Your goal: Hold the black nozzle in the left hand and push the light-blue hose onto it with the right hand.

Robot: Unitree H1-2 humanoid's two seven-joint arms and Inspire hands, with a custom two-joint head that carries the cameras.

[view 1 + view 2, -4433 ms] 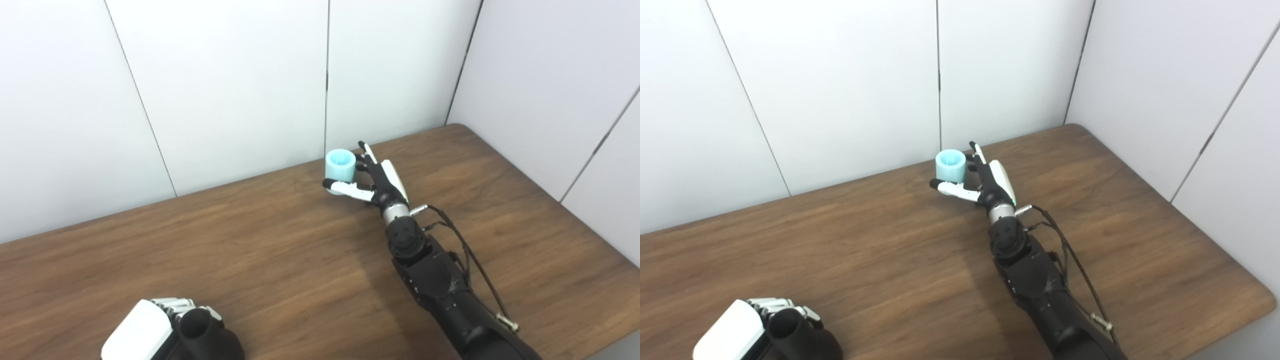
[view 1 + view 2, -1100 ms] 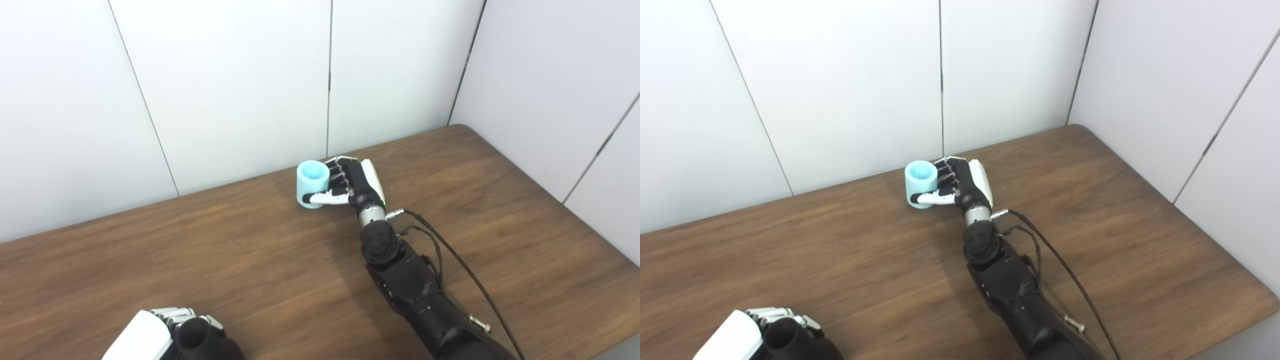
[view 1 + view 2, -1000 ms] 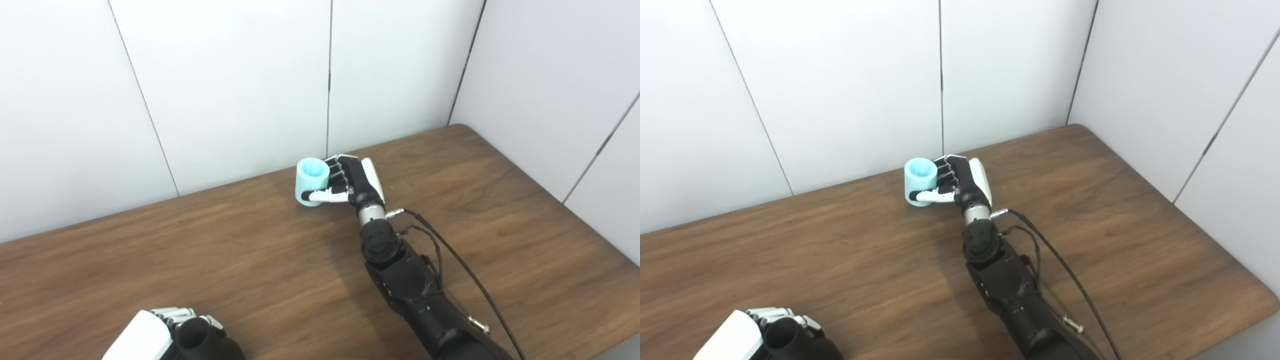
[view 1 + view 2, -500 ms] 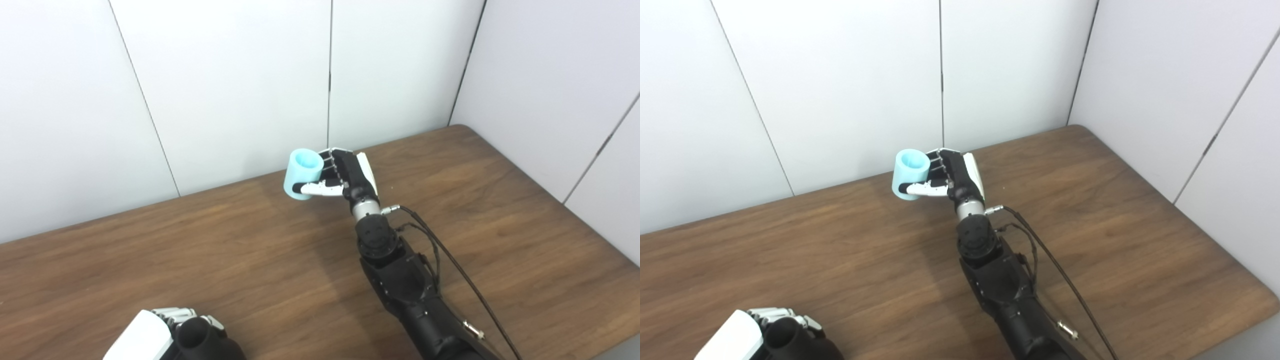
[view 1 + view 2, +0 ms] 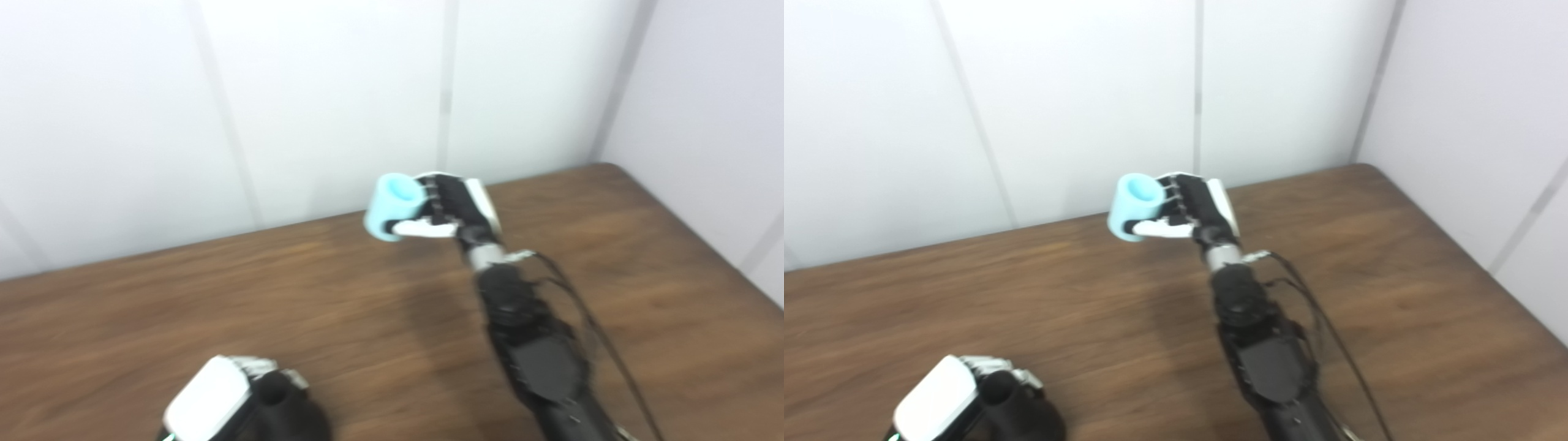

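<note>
The light-blue hose (image 5: 392,205), a short thick tube with its open end facing up and right, hangs tilted above the far part of the wooden table. My right hand (image 5: 456,211) is shut on it, thumb across the front and fingers behind. At the bottom left, my left hand (image 5: 946,398) is wrapped around the black nozzle (image 5: 1020,407), whose round open mouth points up. The nozzle's lower part is cut off by the picture edge. Hose and nozzle are far apart. Both views are blurred.
The brown wooden table (image 5: 184,318) runs up to white wall panels (image 5: 318,104) at the back and right. My right forearm (image 5: 533,349) with its loose black cable (image 5: 588,324) lies over the table's right half.
The camera has swung left, shifting the whole picture to the right and blurring it. The right hand has raised the hose further off the table. The left hand still holds the nozzle.
</note>
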